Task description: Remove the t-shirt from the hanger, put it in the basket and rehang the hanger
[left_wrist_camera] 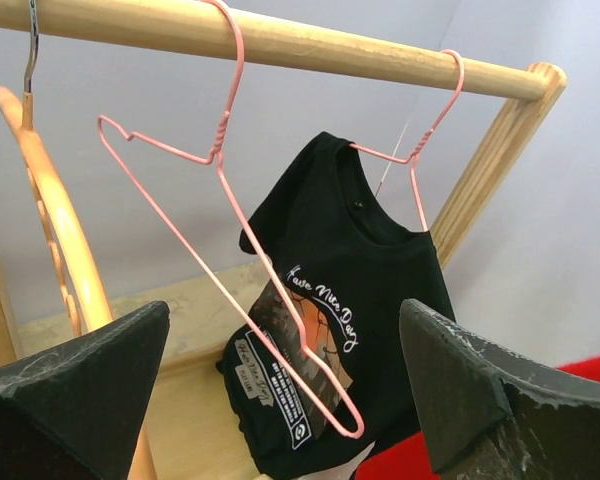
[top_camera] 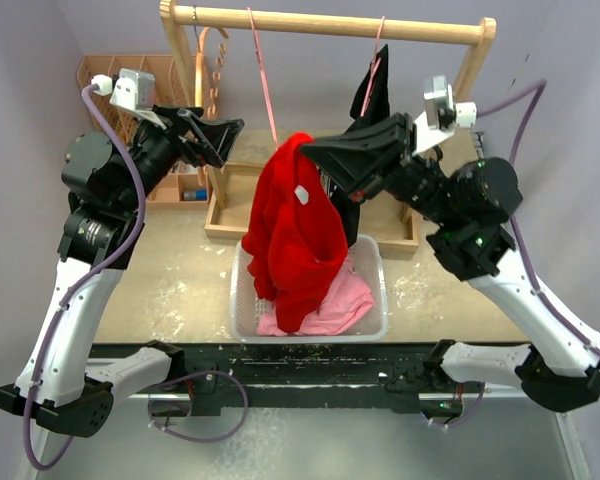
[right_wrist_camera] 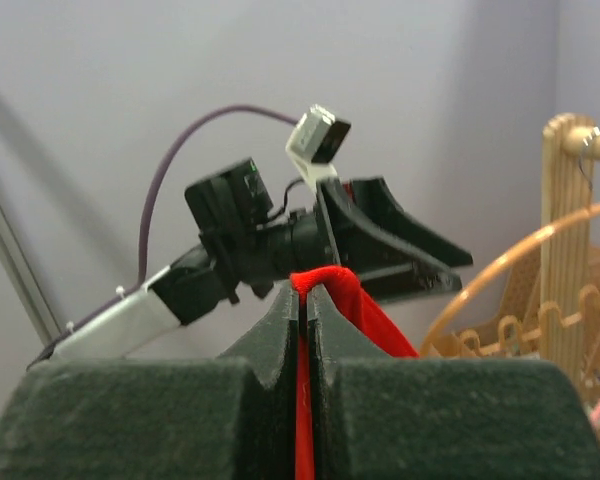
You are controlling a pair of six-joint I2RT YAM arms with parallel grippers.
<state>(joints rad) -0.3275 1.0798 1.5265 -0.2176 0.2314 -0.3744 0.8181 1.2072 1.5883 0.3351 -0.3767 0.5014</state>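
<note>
Right tool (top_camera: 307, 149) tight on a fold of the red t-shirt (top_camera: 295, 230); left tool (top_camera: 226, 140) wide apart, clear of it.

Overhead view looks down from behind; both close wrist views share the rack (top_camera: 330, 22).

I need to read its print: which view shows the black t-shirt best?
The left wrist view: the black t-shirt hangs on a pink wire hanger, print facing the camera. The top external view shows only part of it; the right wrist view shows none.
</note>
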